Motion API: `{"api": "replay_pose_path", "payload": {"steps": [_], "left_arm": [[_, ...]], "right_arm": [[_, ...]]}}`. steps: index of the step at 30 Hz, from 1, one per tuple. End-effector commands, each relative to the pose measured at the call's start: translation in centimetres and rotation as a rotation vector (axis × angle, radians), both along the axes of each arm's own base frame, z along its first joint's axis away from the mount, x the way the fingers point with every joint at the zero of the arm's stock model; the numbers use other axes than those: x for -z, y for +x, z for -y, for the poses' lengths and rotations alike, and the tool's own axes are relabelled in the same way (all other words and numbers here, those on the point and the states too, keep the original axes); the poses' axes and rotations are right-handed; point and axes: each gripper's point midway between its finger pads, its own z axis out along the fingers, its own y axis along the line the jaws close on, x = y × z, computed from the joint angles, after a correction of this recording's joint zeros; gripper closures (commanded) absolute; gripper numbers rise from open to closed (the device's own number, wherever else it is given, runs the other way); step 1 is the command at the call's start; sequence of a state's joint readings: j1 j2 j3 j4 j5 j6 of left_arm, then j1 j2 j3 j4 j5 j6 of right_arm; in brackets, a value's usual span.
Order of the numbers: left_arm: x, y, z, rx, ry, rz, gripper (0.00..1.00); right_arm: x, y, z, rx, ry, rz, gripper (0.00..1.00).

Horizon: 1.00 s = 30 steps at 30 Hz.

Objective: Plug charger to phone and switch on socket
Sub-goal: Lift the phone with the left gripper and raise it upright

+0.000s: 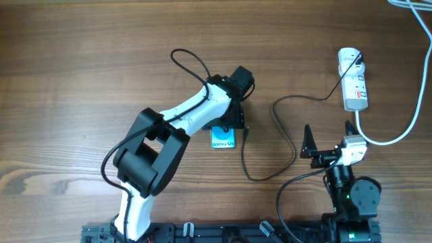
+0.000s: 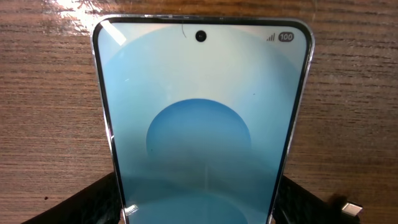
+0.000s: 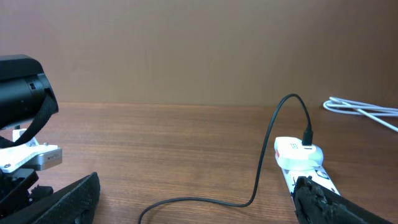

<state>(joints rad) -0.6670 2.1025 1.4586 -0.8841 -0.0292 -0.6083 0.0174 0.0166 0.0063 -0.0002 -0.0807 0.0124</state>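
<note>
The phone [image 1: 223,139] lies flat mid-table, cyan screen up, with its white "Galaxy S25" band showing. My left gripper [image 1: 229,124] is over its far end. In the left wrist view the phone [image 2: 202,106] fills the frame and the two fingers of my left gripper [image 2: 199,214] stand open at its two long sides. The charger [image 1: 294,150] is a thin black cable that loops from the socket [image 1: 354,79] to a connector tip [image 1: 247,129] just right of the phone; the tip also shows in the left wrist view [image 2: 352,208]. My right gripper [image 1: 329,136] is open and empty [image 3: 196,205], with the socket [image 3: 300,154] by its right finger.
A thick white cord [image 1: 405,131] runs from the socket along the right edge of the table; it also shows in the right wrist view [image 3: 364,109]. The left arm's black cable [image 1: 192,64] arches over the table behind the arm. The table is brown wood.
</note>
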Motion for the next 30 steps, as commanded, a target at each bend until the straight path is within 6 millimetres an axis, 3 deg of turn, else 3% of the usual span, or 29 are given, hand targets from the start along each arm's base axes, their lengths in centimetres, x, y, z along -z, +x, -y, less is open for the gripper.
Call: {"api": "replay_pose_path", "payload": {"steps": [1,14,22,30], "left_arm": [[2.3,-1.5,-1.3,-0.001,0.063,-0.057,0.23],[1.6,-1.3,-1.2,-0.004,0.052,-0.045,0.26],[-2.5,-0.4,-0.2,-0.004,-0.008,0.008,0.27],[-6.8,-1.1,1.5,0.002,-0.162,0.016,0.27]], "right_arm": [[-0.1,0.0,0.2,0.012,-0.012,0.008,0.0],[-0.1,0.0,0.2,0.012,-0.012,0.009,0.0],[-0.1,0.0,0.2,0.012,-0.012,0.008,0.0],[-0.1,0.0,0.2,0.012,-0.012,0.008,0.0]]}}
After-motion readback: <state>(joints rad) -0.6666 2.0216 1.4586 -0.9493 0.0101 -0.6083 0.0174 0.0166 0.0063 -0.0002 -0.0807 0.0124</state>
